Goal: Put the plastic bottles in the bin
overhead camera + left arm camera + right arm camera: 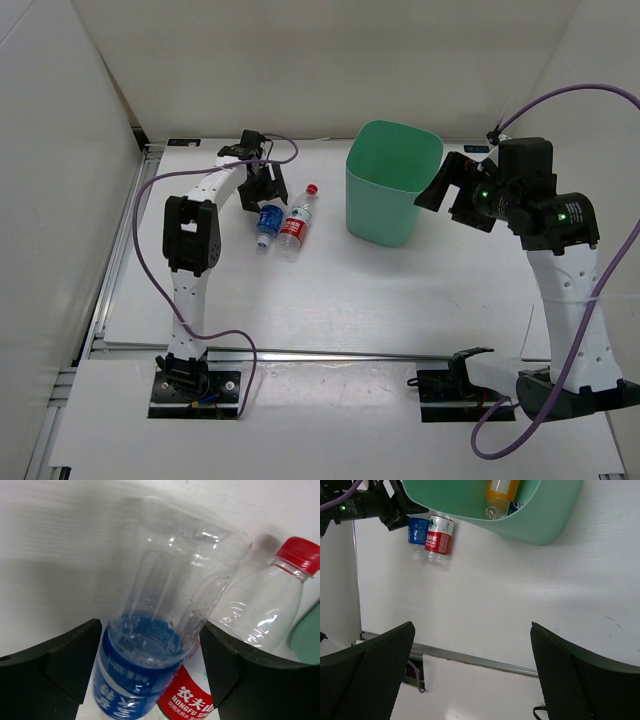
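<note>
The blue-labelled bottle [150,645] lies on the table [400,300] left of the bin [385,215], just beside the red-labelled bottle [294,227]. It looks empty, thin-walled and slick, so it is likely light but easily crushed, and best taken across its labelled middle. The left gripper [151,630] brackets it, though I cannot tell whether the fingers press it, while the right gripper [471,626] hangs spread and empty near the bin. There are two bottles on the table, and the one bin holds the orange bottle [502,492] plus a sliver of another.
</note>
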You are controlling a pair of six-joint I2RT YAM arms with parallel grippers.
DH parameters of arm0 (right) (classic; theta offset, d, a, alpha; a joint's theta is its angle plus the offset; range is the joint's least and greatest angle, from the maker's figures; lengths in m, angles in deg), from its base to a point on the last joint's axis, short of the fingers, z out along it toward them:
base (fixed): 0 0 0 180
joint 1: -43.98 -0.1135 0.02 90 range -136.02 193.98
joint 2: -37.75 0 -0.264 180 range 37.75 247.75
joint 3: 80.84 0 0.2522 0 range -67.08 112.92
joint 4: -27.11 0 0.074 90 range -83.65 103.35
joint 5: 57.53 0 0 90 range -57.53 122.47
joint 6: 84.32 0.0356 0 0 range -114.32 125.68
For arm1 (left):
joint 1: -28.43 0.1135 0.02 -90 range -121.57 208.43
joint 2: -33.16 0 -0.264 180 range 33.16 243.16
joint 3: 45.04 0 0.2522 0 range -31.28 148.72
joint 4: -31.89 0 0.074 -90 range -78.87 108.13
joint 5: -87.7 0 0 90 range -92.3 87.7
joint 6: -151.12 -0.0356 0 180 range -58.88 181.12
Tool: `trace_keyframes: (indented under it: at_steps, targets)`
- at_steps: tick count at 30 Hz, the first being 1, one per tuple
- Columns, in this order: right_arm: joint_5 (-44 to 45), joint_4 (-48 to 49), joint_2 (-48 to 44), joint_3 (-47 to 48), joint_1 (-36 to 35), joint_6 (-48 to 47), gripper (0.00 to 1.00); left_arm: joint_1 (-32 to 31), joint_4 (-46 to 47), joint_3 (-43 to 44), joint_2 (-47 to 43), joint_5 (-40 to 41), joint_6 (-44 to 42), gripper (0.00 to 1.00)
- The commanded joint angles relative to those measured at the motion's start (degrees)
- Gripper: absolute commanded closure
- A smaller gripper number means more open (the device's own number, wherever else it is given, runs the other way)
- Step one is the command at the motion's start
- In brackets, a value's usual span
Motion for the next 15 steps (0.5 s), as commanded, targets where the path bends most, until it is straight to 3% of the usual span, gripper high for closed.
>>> trace_keyframes:
  at_steps: [1,9,10,12,15]
  targets:
    - [0.28,-1.30,-0.84,3.09,0.77,-1.55,0.00,1.41,1.26,-0.76,-0.94,-3.29,-0.03,0.10]
    - [-3.59,-1.30,-0.32,2.04,4.90,-1.55,0.00,2.64,2.31,-5.96,-1.46,-6.37,-0.03,0.28]
    - [-4.37,-1.30,-0.32,2.04,5.69,-1.55,0.00,2.64,2.31,-6.48,-1.47,-6.37,-0.03,0.37]
    - [-5.78,-1.30,-0.32,0.90,7.09,-1.55,0.00,3.95,0.74,-5.35,-2.69,-5.50,-0.55,0.46]
    - [-6.84,-1.30,-0.84,0.37,8.41,-1.02,0.00,5.19,-1.90,-1.39,-6.89,-2.52,-1.08,0.52]
